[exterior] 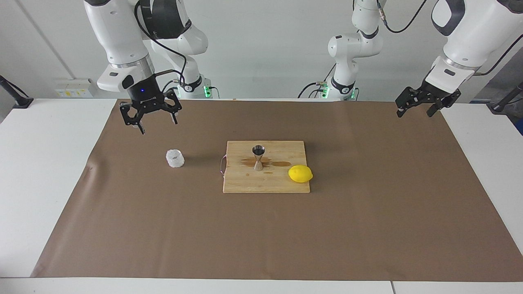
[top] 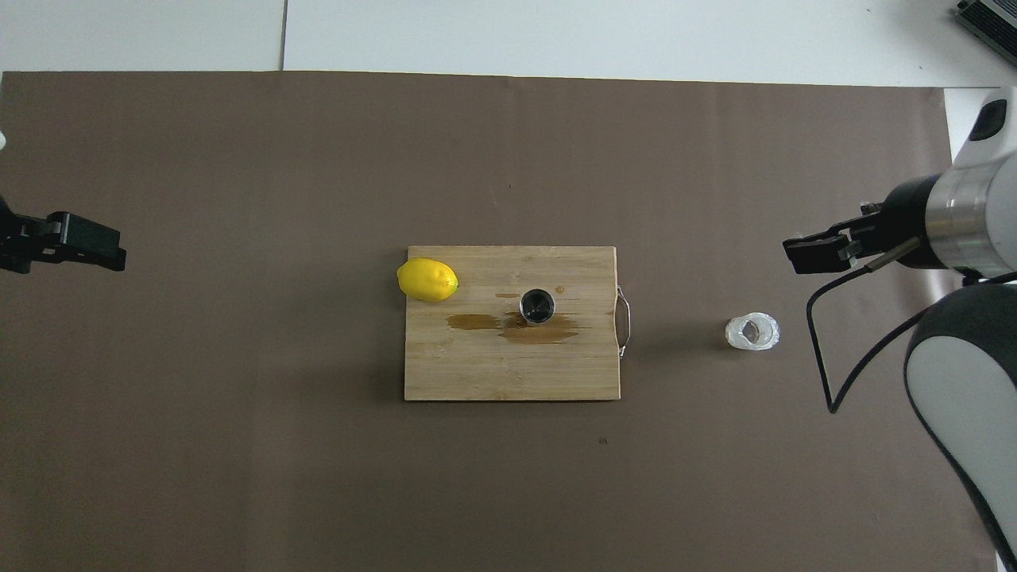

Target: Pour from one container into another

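White textured cup (exterior: 175,158) left of centre on brown mat, steel jigger (exterior: 258,157) mid-frame on wooden board (exterior: 245,181); right claw (exterior: 150,115) upper left, left claw (exterior: 416,107) upper right, both wide, empty.

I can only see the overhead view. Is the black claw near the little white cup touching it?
Observer: No. The right gripper hangs high in the air over the mat. The white cup stands alone on the mat.
Operator: Is the claw open?
Observer: Yes, its fingers are spread and point down. The left gripper, waiting in the air at the left arm's end of the mat, is open too.
Operator: What's the round dark thing on the board?
Observer: From the side it is a steel jigger shaped like an hourglass. It stands upright on the wooden board.
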Robot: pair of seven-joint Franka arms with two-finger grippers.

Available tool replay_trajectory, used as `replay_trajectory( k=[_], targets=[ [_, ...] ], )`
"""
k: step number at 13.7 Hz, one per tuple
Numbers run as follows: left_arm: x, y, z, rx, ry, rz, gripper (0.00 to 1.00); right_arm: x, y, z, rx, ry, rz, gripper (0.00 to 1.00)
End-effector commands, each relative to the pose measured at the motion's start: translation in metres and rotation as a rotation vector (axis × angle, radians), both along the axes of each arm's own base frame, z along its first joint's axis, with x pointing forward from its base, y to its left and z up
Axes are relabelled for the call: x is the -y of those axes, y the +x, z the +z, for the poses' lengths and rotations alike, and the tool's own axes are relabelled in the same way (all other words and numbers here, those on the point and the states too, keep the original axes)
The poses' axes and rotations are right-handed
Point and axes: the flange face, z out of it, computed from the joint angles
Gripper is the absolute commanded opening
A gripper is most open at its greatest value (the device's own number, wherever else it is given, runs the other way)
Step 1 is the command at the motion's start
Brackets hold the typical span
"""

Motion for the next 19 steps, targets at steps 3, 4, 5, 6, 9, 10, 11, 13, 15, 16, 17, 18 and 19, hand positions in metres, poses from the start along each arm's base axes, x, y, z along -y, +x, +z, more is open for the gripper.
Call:
replay_trajectory(
  k=[3, 4, 5, 6, 9, 10, 11, 13, 15, 16, 17, 18, 19],
  targets=[
    [-0.001, 0.003, 0.004, 0.015, 0.006, -0.010, 1.00, 0.021, 0.003, 0.016, -0.065, -0.006, -0.278, 1.00],
    [-0.001, 0.003, 0.004, 0.015, 0.006, -0.010, 1.00, 0.028, 0.000, 0.018, -0.094, -0.006, -0.319, 1.00],
    [-0.001, 0.003, 0.004, 0.015, 0.006, -0.010, 1.00, 0.035, -0.002, 0.019, -0.107, -0.008, -0.353, 1.00],
    [-0.001, 0.003, 0.004, 0.015, 0.006, -0.010, 1.00, 0.040, -0.003, 0.018, -0.120, -0.032, -0.378, 1.00],
    [-0.001, 0.003, 0.004, 0.015, 0.006, -0.010, 1.00, 0.045, -0.010, 0.019, -0.160, -0.052, -0.397, 1.00],
    [-0.002, 0.003, 0.004, 0.015, 0.006, -0.008, 1.00, 0.052, -0.015, 0.016, -0.183, -0.054, -0.405, 1.00],
    [-0.001, 0.003, 0.004, 0.015, 0.006, -0.010, 1.00, 0.051, -0.015, 0.016, -0.187, -0.052, -0.403, 1.00],
    [-0.001, 0.003, 0.004, 0.015, 0.006, -0.010, 1.00, 0.047, -0.016, 0.016, -0.196, -0.044, -0.399, 1.00],
    [-0.001, 0.003, 0.004, 0.016, 0.003, -0.008, 1.00, 0.045, -0.019, 0.014, -0.215, -0.047, -0.396, 1.00],
    [-0.002, 0.003, 0.004, 0.016, -0.002, -0.007, 1.00, 0.044, -0.019, 0.014, -0.215, -0.047, -0.396, 1.00],
    [-0.002, 0.003, 0.004, 0.018, -0.002, -0.007, 1.00, 0.043, -0.019, 0.013, -0.219, -0.048, -0.401, 1.00],
    [-0.002, 0.003, 0.003, 0.016, -0.002, -0.007, 1.00, 0.043, -0.022, 0.012, -0.221, -0.048, -0.409, 1.00],
    [-0.002, 0.003, 0.003, 0.016, -0.002, -0.007, 1.00, 0.042, -0.021, 0.011, -0.216, -0.047, -0.409, 1.00]
  ],
)
